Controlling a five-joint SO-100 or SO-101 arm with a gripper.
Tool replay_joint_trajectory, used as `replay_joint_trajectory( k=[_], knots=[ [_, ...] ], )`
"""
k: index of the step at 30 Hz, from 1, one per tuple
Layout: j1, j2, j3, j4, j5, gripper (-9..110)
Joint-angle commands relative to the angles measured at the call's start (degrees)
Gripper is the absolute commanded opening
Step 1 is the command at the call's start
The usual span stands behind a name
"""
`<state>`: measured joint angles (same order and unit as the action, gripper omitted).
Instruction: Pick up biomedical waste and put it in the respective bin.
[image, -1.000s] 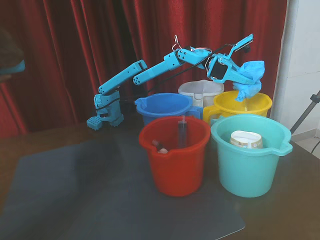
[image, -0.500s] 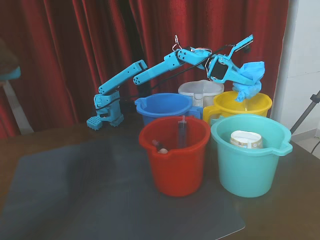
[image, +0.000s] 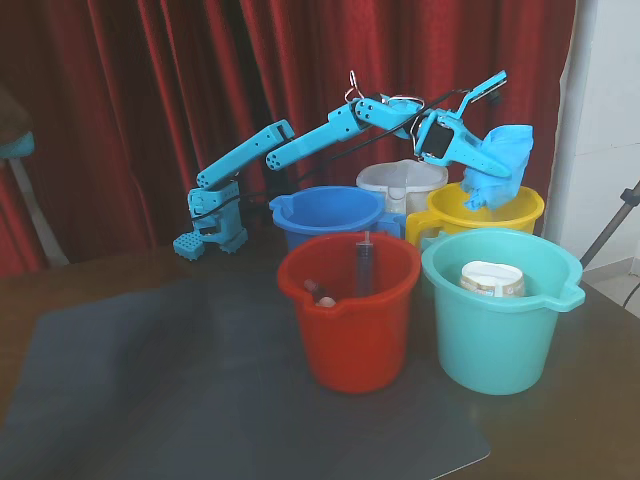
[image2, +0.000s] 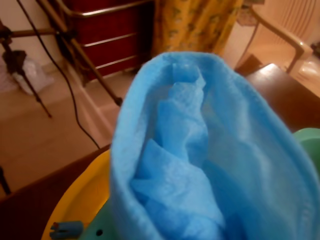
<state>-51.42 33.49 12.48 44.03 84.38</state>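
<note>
My gripper (image: 488, 172) is opening on a light blue disposable fabric piece (image: 510, 150), crumpled like a surgical cap or mask. The fabric is just above the yellow bucket (image: 528, 208) at the back right of the fixed view, and the lower end hangs to about the rim. In the wrist view the blue fabric (image2: 200, 150) fills most of the frame. The yellow bucket's rim (image2: 80, 200) shows below it on the left. The fabric hides the fingertips in the wrist view.
A red bucket (image: 350, 330) holding a syringe (image: 365, 265) stands in front, and a teal bucket (image: 500, 340) holding a white roll (image: 492, 280) stands to its right. A blue bucket (image: 325, 210) and a white bucket (image: 400, 178) stand behind. A grey mat (image: 180, 390) covers the table.
</note>
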Motion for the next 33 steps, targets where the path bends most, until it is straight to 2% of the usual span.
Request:
replay_joint_trajectory(
  k=[1, 4, 7, 17, 23, 28, 32, 33],
  knots=[
    [2.20, 1.23, -0.44, -1.23, -1.23, 27],
    [2.46, 1.23, -0.62, -1.23, -1.93, 39],
    [2.20, 1.23, -0.53, -1.23, -1.93, 43],
    [1.67, 2.11, -0.53, -0.26, -1.23, 49],
    [1.58, 2.90, -2.02, 7.56, 0.62, 50],
    [-0.70, 6.33, -5.27, 15.38, 0.88, 59],
    [-3.25, 9.32, -5.45, 19.42, 1.23, 61],
    [-3.52, 11.25, -5.45, 20.04, 4.04, 60]
  ],
)
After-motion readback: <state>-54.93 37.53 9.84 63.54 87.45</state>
